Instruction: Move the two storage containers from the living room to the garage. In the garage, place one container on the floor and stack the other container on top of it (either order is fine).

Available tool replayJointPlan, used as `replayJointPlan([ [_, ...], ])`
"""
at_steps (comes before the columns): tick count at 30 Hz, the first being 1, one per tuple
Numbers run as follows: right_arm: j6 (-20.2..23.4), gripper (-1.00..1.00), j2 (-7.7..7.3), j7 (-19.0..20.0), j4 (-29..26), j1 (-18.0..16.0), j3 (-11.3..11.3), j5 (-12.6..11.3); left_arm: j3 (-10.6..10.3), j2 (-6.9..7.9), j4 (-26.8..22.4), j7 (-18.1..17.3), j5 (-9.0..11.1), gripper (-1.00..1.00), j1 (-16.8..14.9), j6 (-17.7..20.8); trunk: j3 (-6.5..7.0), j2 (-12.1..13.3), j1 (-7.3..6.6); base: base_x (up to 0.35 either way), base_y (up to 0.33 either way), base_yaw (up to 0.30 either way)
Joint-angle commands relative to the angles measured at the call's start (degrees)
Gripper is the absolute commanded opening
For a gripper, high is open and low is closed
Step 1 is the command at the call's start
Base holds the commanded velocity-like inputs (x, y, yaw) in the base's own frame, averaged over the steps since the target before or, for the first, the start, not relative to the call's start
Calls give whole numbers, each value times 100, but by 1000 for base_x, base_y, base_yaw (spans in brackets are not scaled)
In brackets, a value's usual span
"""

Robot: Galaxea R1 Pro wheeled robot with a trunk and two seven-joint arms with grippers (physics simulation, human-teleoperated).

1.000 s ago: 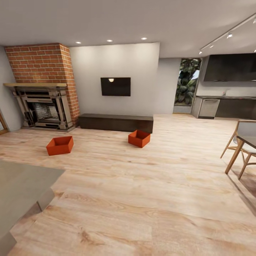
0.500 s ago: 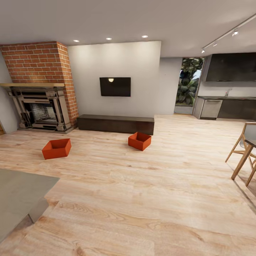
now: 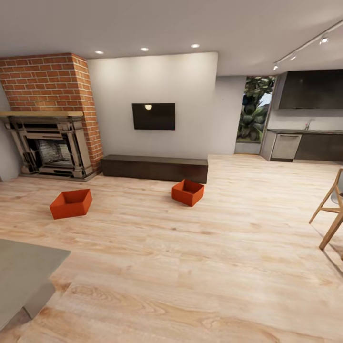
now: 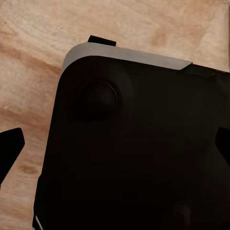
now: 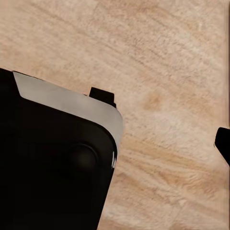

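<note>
Two orange-red storage containers rest on the light wood planks of the living room (image 3: 200,267). One container (image 3: 70,203) lies at the left, in front of the fireplace. The other container (image 3: 187,192) sits just before the long dark bench (image 3: 155,167). Both are open-topped and look empty. In the left wrist view my left gripper (image 4: 115,146) is open, its dark fingertips (image 4: 10,148) far apart above my own black base. My right gripper (image 5: 115,143) also looks open, with one fingertip (image 5: 223,143) over the planks. The garage and its floor are out of view.
A brick fireplace (image 3: 47,143) fills the far left corner and a TV (image 3: 153,116) hangs above the bench. A grey slab (image 3: 24,274) juts in at the near left. A wooden chair (image 3: 332,209) stands at the right, with kitchen units (image 3: 305,145) behind.
The whole head view has shifted: the camera has rolled forward, so the containers look slightly nearer and the chair slides toward the right edge. The containers themselves have not moved.
</note>
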Motion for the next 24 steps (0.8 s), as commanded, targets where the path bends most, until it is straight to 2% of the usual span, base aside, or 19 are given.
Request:
replayJointPlan([
  [1, -26, 100, 2, -5, 13, -5, 49, -48, 2, -1, -2, 4, 27, 100, -1, -12, -5, -2, 3, 326, 0, 0],
  [24, -24, 100, -6, -5, 13, -5, 49, -32, 2, 6, -2, 11, 36, 100, -1, -10, -5, -2, 3, 326, 0, 0],
])
